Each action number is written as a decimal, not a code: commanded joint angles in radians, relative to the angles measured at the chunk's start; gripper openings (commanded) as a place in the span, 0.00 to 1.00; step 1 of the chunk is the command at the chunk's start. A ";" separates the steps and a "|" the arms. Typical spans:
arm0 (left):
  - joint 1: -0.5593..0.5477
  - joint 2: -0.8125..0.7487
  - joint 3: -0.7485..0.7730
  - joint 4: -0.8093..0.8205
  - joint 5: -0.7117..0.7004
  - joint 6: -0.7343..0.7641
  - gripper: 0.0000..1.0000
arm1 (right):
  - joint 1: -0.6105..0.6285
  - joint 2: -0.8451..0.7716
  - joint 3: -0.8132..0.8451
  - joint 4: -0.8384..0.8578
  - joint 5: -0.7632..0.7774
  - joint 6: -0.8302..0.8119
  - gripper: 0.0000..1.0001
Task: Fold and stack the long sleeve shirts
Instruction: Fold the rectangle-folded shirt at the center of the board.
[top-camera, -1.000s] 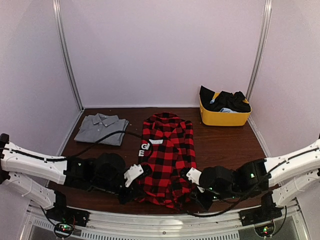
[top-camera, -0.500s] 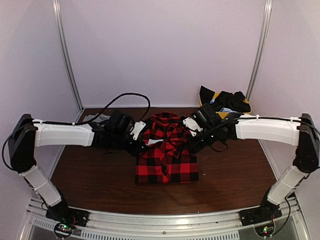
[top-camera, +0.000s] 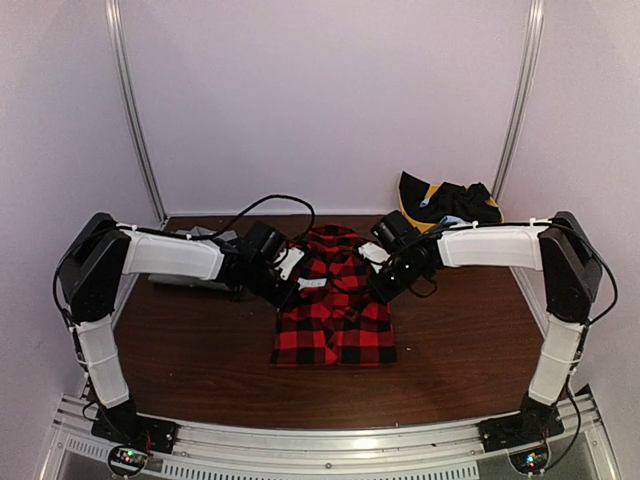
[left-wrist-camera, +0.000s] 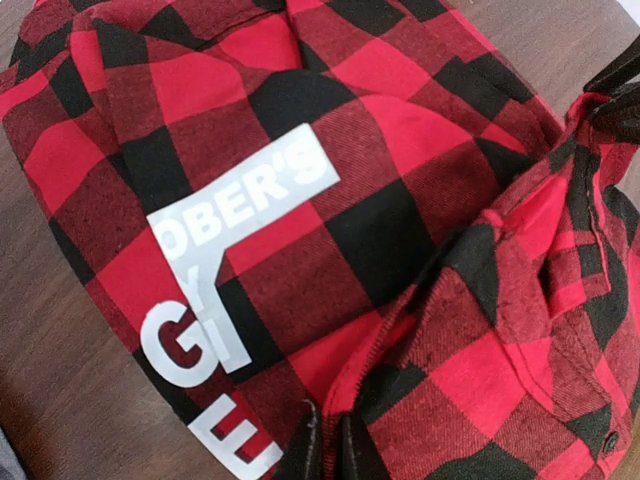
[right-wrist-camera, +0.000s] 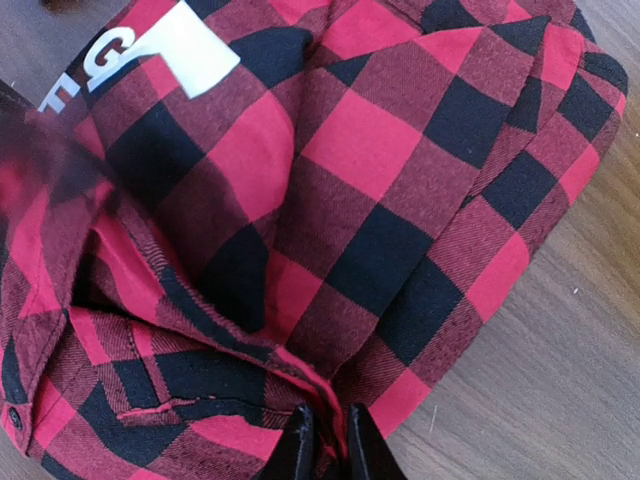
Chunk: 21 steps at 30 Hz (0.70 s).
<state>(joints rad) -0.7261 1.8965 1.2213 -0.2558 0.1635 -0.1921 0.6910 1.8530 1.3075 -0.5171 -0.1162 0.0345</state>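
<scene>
The red-and-black flannel shirt (top-camera: 335, 320) lies folded in half on the brown table (top-camera: 460, 350), its doubled edge toward the near side. My left gripper (top-camera: 289, 287) sits at the fold's far left corner and my right gripper (top-camera: 381, 286) at its far right corner. In the left wrist view, my left gripper (left-wrist-camera: 329, 450) is shut on a ridge of flannel (left-wrist-camera: 400, 230) beside white lettering (left-wrist-camera: 240, 200). In the right wrist view, my right gripper (right-wrist-camera: 328, 438) pinches the hem of the flannel (right-wrist-camera: 380, 150). The grey shirt (top-camera: 182, 283) lies far left, mostly hidden by my left arm.
A yellow bin (top-camera: 432, 200) with dark clothes in it stands at the back right corner. Pale walls enclose the table on three sides. A black cable (top-camera: 262, 203) loops above my left arm.
Both grippers carried the shirt's near hem up and away from me, laying it over the far half. Over the last half second they sank a little onto the shirt.
</scene>
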 joint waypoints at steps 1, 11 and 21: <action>0.015 0.026 0.043 0.016 -0.075 -0.005 0.13 | -0.029 0.027 0.041 0.024 0.046 0.013 0.19; 0.030 -0.069 0.021 0.025 -0.310 -0.096 0.37 | -0.060 -0.061 0.033 0.053 0.202 0.080 0.35; 0.030 -0.368 -0.334 0.356 -0.037 -0.160 0.49 | 0.009 -0.245 -0.227 0.216 -0.027 0.122 0.54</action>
<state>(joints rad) -0.7002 1.6341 1.0203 -0.1085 -0.0170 -0.3031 0.6510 1.6478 1.1568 -0.3805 -0.0376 0.1276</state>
